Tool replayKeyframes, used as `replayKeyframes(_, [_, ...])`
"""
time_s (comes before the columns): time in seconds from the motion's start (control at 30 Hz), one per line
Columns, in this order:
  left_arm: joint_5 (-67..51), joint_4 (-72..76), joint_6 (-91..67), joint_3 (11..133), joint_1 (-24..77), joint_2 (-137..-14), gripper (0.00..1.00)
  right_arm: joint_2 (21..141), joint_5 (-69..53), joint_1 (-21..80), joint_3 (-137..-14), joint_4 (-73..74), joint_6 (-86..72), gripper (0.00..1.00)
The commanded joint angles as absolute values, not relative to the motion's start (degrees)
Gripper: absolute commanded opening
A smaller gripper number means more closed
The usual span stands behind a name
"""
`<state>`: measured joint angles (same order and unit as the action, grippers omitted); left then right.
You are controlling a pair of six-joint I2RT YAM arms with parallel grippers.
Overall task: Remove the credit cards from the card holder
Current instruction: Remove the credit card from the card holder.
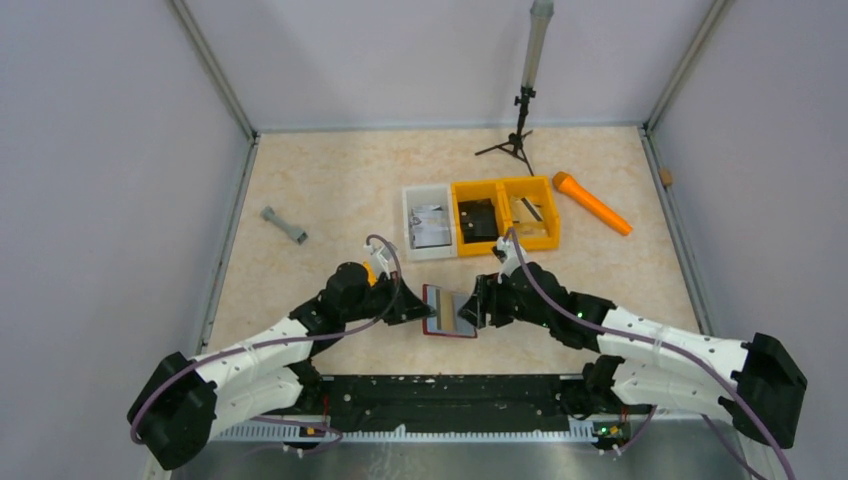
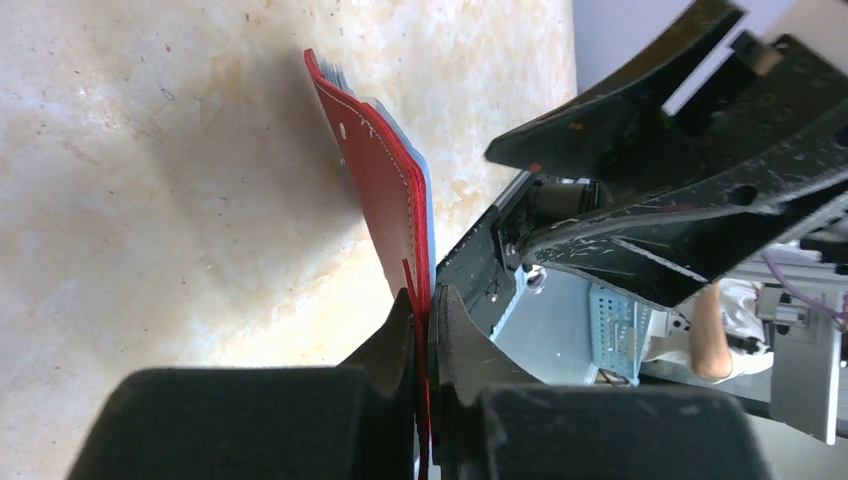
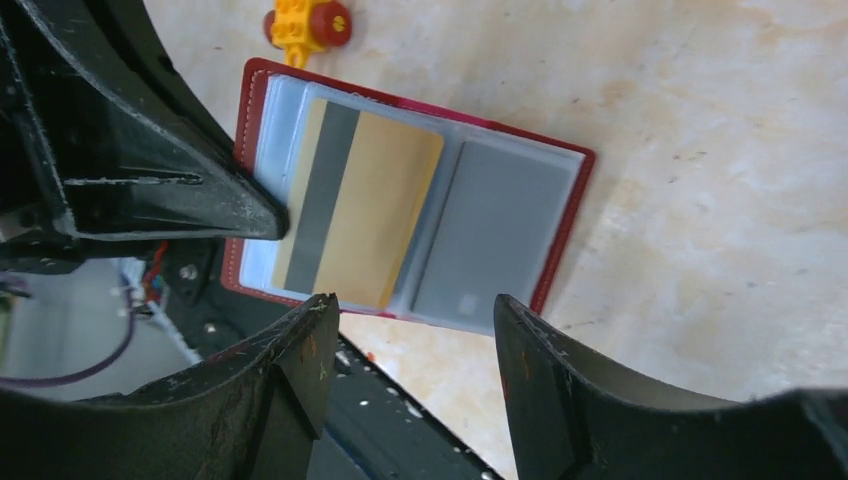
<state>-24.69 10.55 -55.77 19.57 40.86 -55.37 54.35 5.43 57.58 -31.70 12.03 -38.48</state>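
We are looking down on a pale marbled worktop point(image 1: 320, 200) where two robot arms are facing each other across a small dark red folding card holder point(image 1: 450, 312). The card holder is being held open close to the near edge, roughly midway between the arm bases.

The left tool point(image 1: 419, 305) is sitting at the card holder's left edge and is clamped shut on it. The left wrist view is showing that pinch closely, with the red cover running edge-on away from the closed jaws. The right tool point(image 1: 477, 305) is hovering at the opposite, right edge, so we are judging it the better placed for the cards. Its jaws are standing apart with nothing between them.

The right wrist view is giving us what the other views are not: the clear inner pockets, turned toward this tool. A tan credit card with a grey stripe point(image 3: 375, 215) is showing in the pocket closer to the left tool. A pale grey credit card point(image 3: 490, 235) is sitting just beside it. In this view both cards are lying with their long axes pointing toward the right tool, short ends facing its fingertips point(image 3: 310, 330).

We are judging that the coming move is turning on lining the open jaws up with one short end. The overhead view is small but shows the tan card apart from the grey area beside it. The card holder is lifted off the worktop.
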Motion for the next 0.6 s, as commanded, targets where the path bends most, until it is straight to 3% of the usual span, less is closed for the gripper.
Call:
replayKeyframes(0.0, [-26.61, 23.32, -59.83, 17.11, 40.93, -52.69, 0.0, 54.3, -9.66, 53.95, -27.1, -5.74, -46.11, 0.6])
replayKeyframes(0.17, [-25.92, 26.17, -62.11, 15.81, 40.87, -50.1, 0.0, 53.23, -16.03, 50.97, -21.95, -18.29, -53.39, 0.61])
replayKeyframes(0.57, [-25.33, 39.44, -68.99, 10.75, 40.7, -44.46, 0.0, 50.81, -22.39, 47.44, -19.99, -25.4, -61.69, 0.64])
